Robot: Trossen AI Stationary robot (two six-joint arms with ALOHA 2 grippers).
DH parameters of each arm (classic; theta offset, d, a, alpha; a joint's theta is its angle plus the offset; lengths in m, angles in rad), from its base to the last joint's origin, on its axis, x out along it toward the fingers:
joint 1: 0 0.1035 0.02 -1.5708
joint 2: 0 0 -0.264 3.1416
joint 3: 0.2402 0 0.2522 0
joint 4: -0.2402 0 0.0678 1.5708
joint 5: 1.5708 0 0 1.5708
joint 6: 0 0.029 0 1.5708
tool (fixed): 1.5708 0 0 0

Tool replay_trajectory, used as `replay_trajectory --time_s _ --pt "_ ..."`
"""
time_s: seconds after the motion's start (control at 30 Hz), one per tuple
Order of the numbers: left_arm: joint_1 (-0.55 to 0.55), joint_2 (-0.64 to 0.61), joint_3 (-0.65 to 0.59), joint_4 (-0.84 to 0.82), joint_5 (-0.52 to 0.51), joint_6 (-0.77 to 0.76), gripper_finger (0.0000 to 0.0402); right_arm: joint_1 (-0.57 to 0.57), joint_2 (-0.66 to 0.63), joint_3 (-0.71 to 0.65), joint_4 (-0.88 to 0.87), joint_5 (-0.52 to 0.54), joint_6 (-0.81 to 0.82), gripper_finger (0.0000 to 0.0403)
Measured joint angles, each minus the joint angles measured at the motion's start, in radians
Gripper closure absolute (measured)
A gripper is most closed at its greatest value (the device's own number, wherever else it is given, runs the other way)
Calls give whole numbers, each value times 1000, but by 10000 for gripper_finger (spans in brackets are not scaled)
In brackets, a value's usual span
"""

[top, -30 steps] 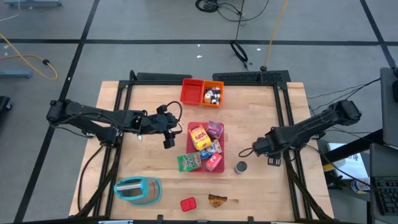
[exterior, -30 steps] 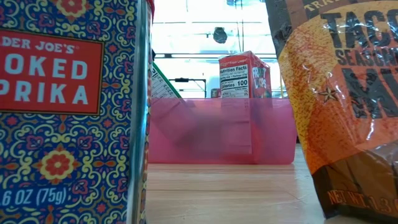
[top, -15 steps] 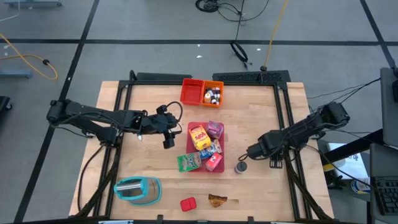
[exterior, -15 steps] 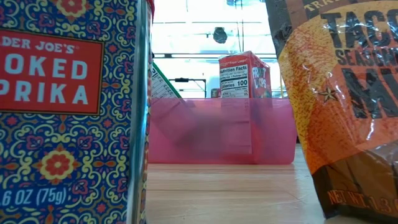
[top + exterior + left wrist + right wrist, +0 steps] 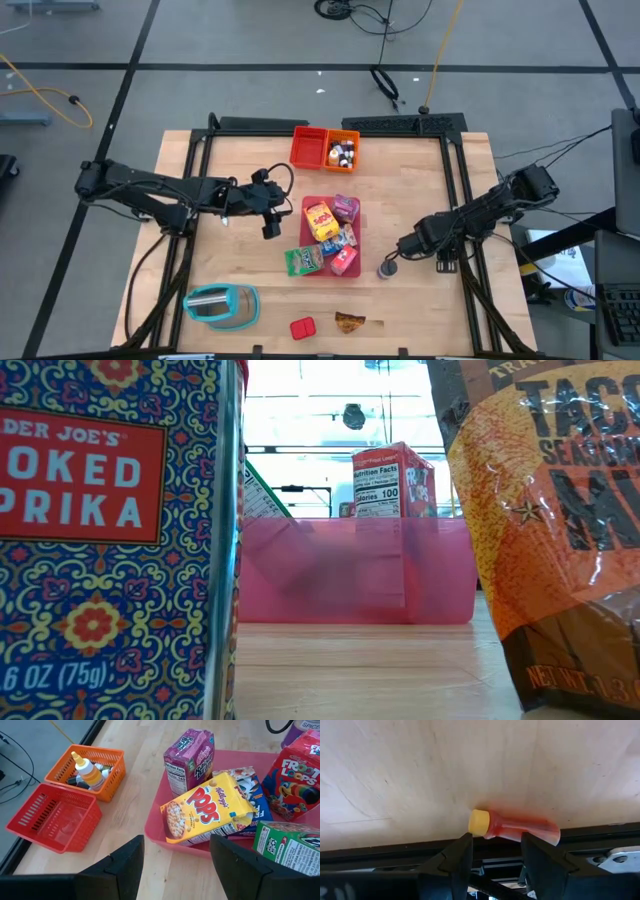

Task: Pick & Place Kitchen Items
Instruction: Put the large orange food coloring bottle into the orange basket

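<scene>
A small grey can [image 5: 386, 269] with a round top stands on the pale wooden surface [image 5: 420, 180], just beside the pink plastic tray [image 5: 306, 207] of glossy cardboard boxes [image 5: 320, 219]. The right hand [image 5: 397, 258] sits over a red bottle with a yellow cap, fingers apart. The left hand [image 5: 271, 204] waits, fingers apart, near the tray.

Observed change: the right gripper [image 5: 389, 266] has moved slightly from its earlier station, away from the pink-red tray [image 5: 306, 206], and now sits over a red bottle. The right arm's elbow has shifted in, toward the tray. In the right wrist view, the fingers [image 5: 457, 857] stand apart; whether they touch the bottle cannot be determined.
</scene>
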State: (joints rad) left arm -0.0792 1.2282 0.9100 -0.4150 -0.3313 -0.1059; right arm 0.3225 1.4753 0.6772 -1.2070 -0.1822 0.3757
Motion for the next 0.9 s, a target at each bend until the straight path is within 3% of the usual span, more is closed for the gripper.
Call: replay_trajectory --time_s 0.57,0.8,0.9 --pt "0 0 0 0 0 2 174 0 -1 -27 102 21 24 243" --pt "0 0 0 1 0 3 174 0 0 68 183 168 -3 243" --pt "0 0 0 2 0 -2 174 -7 0 77 226 178 -73 243"
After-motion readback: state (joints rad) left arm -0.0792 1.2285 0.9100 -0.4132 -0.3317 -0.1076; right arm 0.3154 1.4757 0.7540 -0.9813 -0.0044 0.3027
